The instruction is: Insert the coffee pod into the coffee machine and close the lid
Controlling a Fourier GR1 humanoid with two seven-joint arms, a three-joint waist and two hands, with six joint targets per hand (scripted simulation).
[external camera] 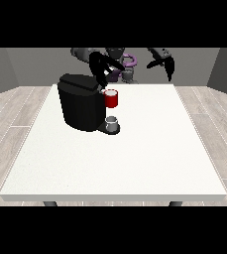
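The black coffee machine (81, 106) stands on the table's left half, and its lid (80, 82) lies as a slightly tilted slab on top. A red pod holder (111, 99) with a pale top juts from its front, with a grey cup (112, 124) on the base below. I cannot tell the coffee pod apart from the red holder. The hand at the view's left (101, 69) hangs just above the lid's right end and the red holder, fingers spread and pointing down. The hand at the view's right (163, 59) is raised behind the table's far edge, fingers relaxed, holding nothing.
The white table (149, 158) stretches wide to the right of and in front of the machine. The robot's torso (125, 64) stands behind the far edge. Wooden floor surrounds the table.
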